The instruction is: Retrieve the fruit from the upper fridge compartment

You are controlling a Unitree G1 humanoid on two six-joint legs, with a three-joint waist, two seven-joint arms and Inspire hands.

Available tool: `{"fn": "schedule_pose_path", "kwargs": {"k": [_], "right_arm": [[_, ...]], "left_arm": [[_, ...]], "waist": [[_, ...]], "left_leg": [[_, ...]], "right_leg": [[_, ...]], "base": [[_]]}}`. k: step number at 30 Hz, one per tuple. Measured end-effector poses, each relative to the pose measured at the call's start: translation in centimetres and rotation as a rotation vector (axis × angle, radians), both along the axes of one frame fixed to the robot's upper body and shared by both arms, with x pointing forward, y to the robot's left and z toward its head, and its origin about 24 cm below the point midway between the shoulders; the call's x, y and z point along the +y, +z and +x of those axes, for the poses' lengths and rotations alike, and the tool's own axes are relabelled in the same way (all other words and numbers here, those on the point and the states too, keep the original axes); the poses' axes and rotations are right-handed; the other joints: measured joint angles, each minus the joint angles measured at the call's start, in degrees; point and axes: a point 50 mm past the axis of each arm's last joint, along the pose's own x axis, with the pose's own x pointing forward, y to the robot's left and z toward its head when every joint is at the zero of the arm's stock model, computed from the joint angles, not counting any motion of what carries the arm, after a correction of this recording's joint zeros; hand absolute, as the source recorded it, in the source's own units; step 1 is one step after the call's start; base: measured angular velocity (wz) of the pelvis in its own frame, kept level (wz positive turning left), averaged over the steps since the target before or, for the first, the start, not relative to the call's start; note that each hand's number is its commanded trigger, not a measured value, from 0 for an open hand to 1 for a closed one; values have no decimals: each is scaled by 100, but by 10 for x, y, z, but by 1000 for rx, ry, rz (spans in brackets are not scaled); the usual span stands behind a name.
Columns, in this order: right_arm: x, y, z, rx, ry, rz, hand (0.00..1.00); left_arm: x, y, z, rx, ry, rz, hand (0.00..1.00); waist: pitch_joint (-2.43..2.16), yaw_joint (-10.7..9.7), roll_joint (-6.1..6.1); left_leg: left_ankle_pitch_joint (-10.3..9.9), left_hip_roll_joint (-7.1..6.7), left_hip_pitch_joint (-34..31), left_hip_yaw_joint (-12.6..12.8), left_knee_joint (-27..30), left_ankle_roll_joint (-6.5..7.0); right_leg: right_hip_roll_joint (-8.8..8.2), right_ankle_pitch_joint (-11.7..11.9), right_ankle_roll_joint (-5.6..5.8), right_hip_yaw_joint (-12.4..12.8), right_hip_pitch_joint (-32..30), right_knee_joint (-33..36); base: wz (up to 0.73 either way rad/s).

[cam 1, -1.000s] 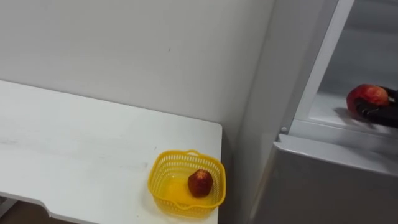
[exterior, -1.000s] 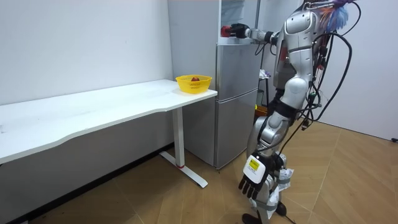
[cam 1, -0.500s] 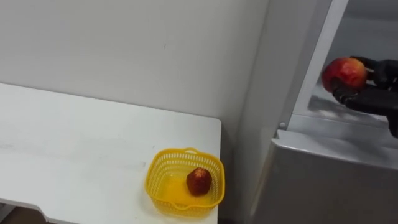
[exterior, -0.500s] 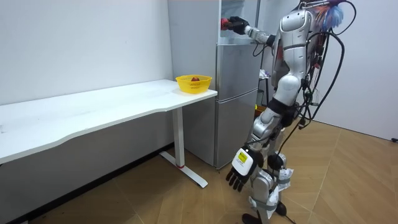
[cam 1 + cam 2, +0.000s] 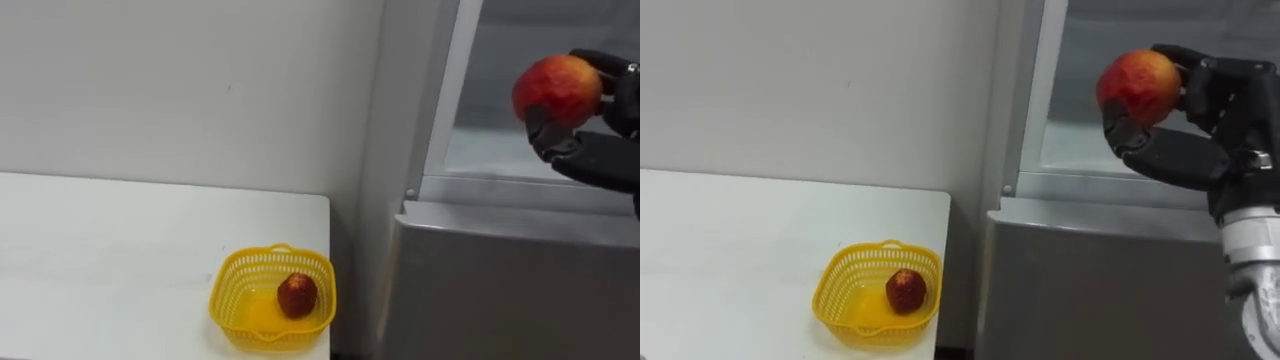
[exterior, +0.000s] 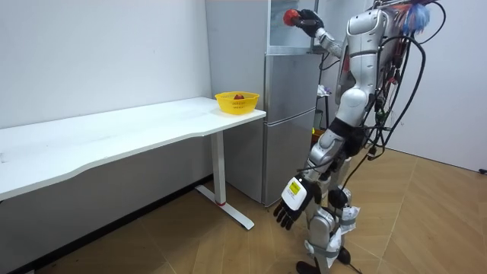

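**A:** Which containers are there, and what is in them?

**B:** One yellow basket [image 5: 222, 284] sits at the right end of the white bench [image 5: 110, 250], just left of the grey fridge [image 5: 500, 285]. One small red fruit [image 5: 297, 296] lies in it, toward its right side.

**A:** And the fridge?

**B:** Its upper compartment [image 5: 495, 152] stands open, and the lower door is closed.

**A:** Where is the thing being fetched?

**B:** The right robot hand [image 5: 1185, 150] holds a red-and-yellow apple [image 5: 1140, 85] up in front of the open compartment, clear of the shelf. Its fingers and thumb are curled round the apple.

**A:** The count?

**B:** Two fruits, one basket, one fridge, one bench.

**A:** The other hand?

**B:** The left robot hand [image 6: 291, 202] hangs low beside the robot's leg in the room view. Its fingers are loose and hold nothing.
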Motion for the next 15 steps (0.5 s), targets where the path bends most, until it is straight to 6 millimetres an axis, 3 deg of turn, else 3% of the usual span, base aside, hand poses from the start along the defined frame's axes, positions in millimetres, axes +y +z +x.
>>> {"fn": "schedule_pose_path", "kwargs": {"k": [10,15], "right_arm": [[32,11,-26,-187,-11,-188,100],[55,6,-27,-212,-3,-315,100]], "left_arm": [[-6,-3,1,3,-40,-27,0],[-11,-5,12,5,-89,-40,0]], "waist": [[1,-67,79],[-2,66,102]], "left_leg": [[1,10,7,111,-20,0],[3,15,85,135,-95,1]], "right_leg": [[60,13,1,145,-3,7],[59,11,3,162,7,13]], "base": [[-5],[-5]]}}
